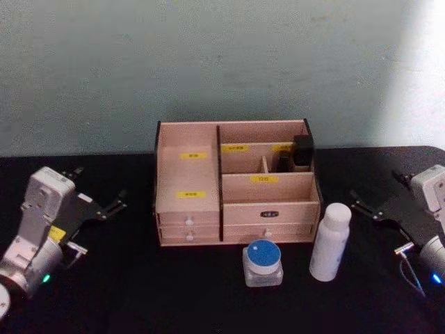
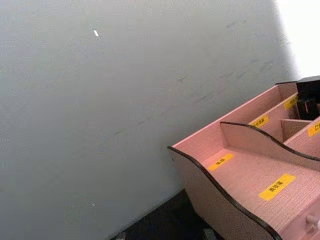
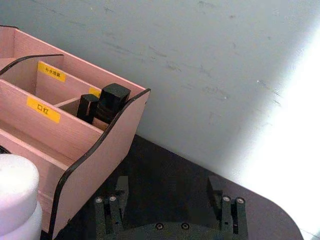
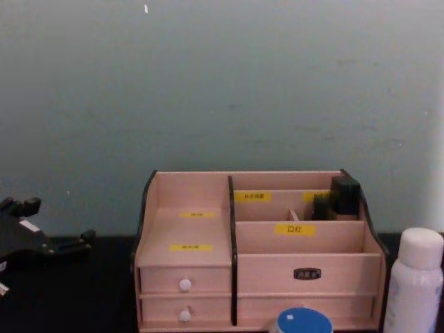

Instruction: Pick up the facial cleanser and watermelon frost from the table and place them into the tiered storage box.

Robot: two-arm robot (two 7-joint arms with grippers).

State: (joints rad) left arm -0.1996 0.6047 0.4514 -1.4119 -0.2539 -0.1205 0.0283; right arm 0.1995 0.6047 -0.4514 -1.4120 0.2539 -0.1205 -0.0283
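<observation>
Label (image 3: pixel 45 110) on tiered storage box (image 1: pixel 174 177) — yellow, reads 口红.

A black table (image 1: pixel 139 292) spans the lower half of the head view, its far edge meeting a pale wall. A wooden storage box (image 1: pixel 268 214) stands on it at centre frame. Just in front, at lower centre, sits a short blue-lidded jar (image 1: pixel 263 262). A white bottle (image 1: pixel 329 242) stands upright right of the jar, beside the box's front right corner.
</observation>
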